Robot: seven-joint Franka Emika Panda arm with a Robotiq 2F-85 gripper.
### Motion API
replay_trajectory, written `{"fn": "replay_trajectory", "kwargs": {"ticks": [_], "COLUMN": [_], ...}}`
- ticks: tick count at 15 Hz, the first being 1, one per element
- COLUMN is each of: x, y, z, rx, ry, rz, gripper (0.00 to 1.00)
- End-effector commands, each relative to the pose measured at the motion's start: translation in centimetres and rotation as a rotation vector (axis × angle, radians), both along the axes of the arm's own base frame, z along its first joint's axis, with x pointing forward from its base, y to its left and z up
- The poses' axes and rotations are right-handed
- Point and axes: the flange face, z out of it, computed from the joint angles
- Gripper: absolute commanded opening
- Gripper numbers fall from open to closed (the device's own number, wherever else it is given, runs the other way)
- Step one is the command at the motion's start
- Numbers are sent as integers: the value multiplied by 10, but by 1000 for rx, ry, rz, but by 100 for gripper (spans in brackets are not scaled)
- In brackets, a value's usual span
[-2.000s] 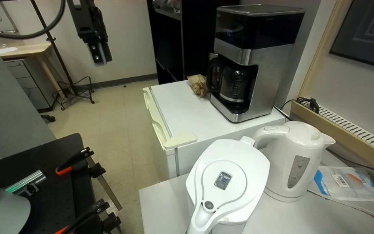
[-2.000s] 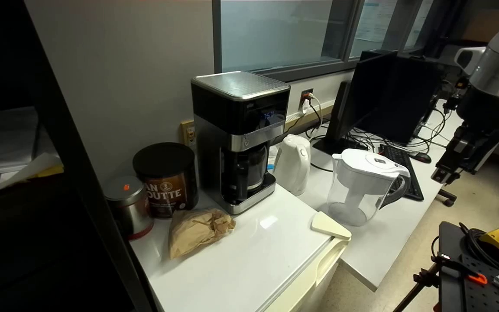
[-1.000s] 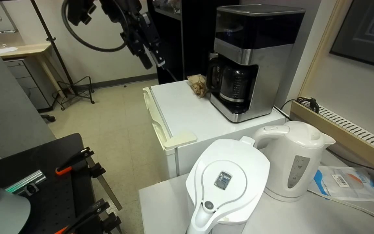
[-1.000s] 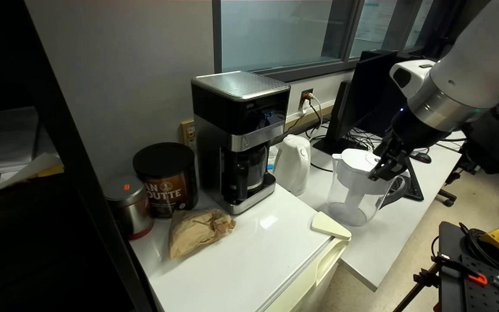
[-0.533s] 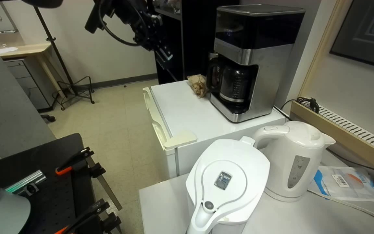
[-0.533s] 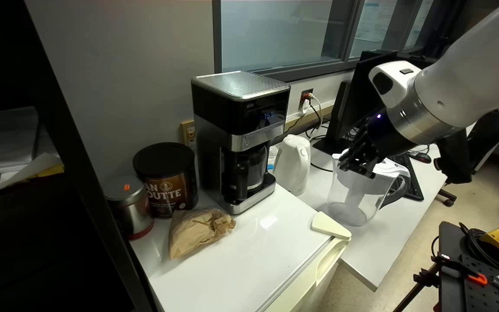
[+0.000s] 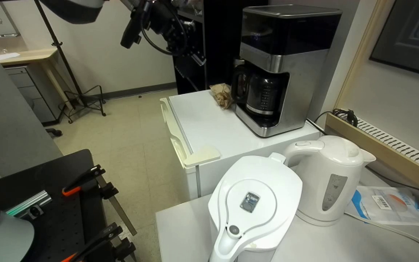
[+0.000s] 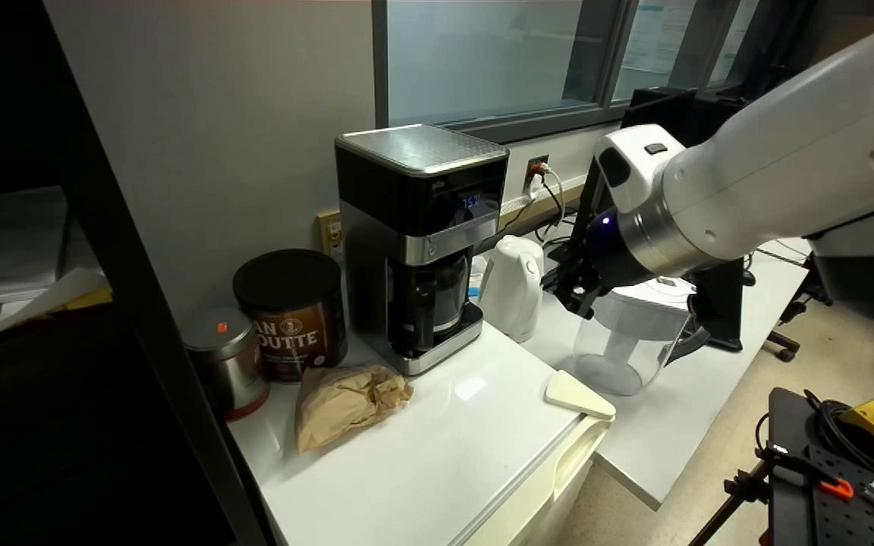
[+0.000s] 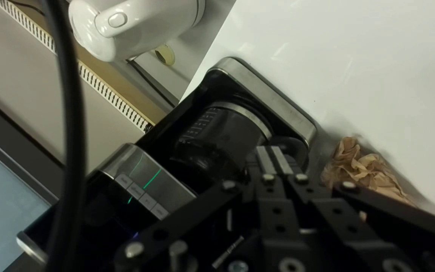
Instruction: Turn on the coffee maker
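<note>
The coffee maker (image 8: 407, 201), black with a silver front, stands upright on the white fridge top in both exterior views; blue digits glow on its display (image 8: 470, 202). Its dark glass carafe (image 7: 264, 92) sits in the base. In the wrist view, a row of small buttons (image 9: 142, 195) runs along the silver panel (image 9: 157, 179), marked by green light lines. My gripper (image 9: 270, 151) is shut, its fingertips together with nothing between them. It hangs in the air in front of the machine, apart from it, and overlaps the carafe handle in the wrist view.
The white kettle (image 8: 513, 288) and the filter pitcher (image 7: 255, 203) stand on the desk beside the fridge. A crumpled paper bag (image 8: 350, 402), a coffee tin (image 8: 289, 318) and a metal canister (image 8: 223, 356) sit by the machine. A dark shelf (image 7: 189, 43) rises behind.
My arm has swung in from far beside the desk toward the coffee maker, passing the pitcher. The gripper's fingers have come together on the way. The coffee maker has not moved.
</note>
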Motion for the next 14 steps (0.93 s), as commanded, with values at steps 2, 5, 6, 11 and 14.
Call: {"fn": "replay_trajectory", "kwargs": {"ticks": [2, 5, 6, 11, 14], "x": [32, 47, 51, 72, 86], "y": [16, 21, 22, 28, 32], "z": [-13, -19, -22, -30, -32], "rx": [13, 15, 16, 20, 25], "ry": [-79, -127, -138, -189, -211], "rz": [9, 8, 8, 0, -12], "gripper": [0, 0, 0, 0, 0]}}
